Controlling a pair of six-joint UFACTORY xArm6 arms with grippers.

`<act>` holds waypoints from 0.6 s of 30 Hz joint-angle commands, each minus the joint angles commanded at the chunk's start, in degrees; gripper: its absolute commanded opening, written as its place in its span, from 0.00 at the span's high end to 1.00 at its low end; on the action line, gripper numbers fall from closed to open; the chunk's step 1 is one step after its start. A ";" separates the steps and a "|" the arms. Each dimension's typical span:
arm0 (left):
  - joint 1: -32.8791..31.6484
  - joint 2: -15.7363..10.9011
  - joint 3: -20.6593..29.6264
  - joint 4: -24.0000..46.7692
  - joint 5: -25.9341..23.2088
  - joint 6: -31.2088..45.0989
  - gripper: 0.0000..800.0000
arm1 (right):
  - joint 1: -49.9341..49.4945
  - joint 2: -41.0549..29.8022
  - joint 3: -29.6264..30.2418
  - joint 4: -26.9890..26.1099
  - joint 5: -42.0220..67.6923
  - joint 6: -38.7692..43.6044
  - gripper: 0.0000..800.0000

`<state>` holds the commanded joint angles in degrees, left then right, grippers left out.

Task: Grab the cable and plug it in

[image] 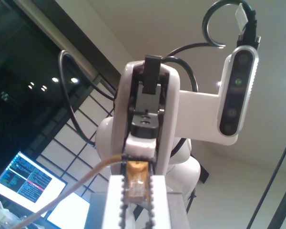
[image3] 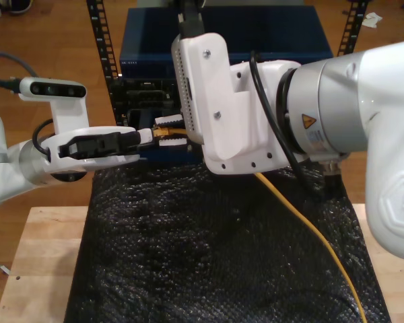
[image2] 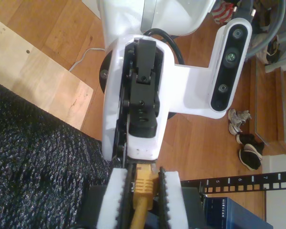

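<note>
**Holding the cable at its plug end with the first gripper, the second open around it**

Looking from the near edge of the exterior view, we see a black mat (image3: 188, 256) spread over a wooden table (image3: 44, 256). The cable (image3: 303, 225) crosses the mat from the exterior view's lower right corner and rises under the large white arm on that view's right.

That arm carries my second gripper (image2: 144, 176). In the second wrist view its 2 toothed white pads (image2: 115, 200) stand open around the cable's yellow boot (image2: 144, 183), with the cord running back between them. My first gripper (image: 138, 183) comes in from the exterior view's left and meets the same end of the cable head-on. In the first wrist view its toothed pads pinch the clear plug (image: 136, 179) at the cable's tip. The 2 grippers face each other almost tip to tip, so each wrist view looks at the other gripper and its camera bracket.

In the exterior view the plug end hangs above the far edge of the mat, just in front of a dark device face. We cannot tell whether it touches a socket there. Behind stand a blue box (image3: 256, 40) and a perforated rack rail (image3: 101, 40). Farther off, the second wrist view shows shoes (image2: 243, 143) on a wooden floor, and the first wrist view shows a lit monitor (image: 28, 181).
</note>
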<state>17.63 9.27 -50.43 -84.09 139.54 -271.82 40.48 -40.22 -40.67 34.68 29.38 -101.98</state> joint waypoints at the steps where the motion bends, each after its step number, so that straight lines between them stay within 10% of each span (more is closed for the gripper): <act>1: 0.00 0.00 0.00 0.00 0.00 0.00 0.96 | 0.00 0.00 0.00 0.00 0.00 0.00 0.83; 18: 0.00 0.00 -0.18 0.09 0.26 0.00 0.96 | 0.00 0.00 0.44 0.09 -0.79 0.09 0.96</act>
<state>17.63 9.27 -50.60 -84.00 139.80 -271.82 40.48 -40.22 -40.23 34.77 28.59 -101.89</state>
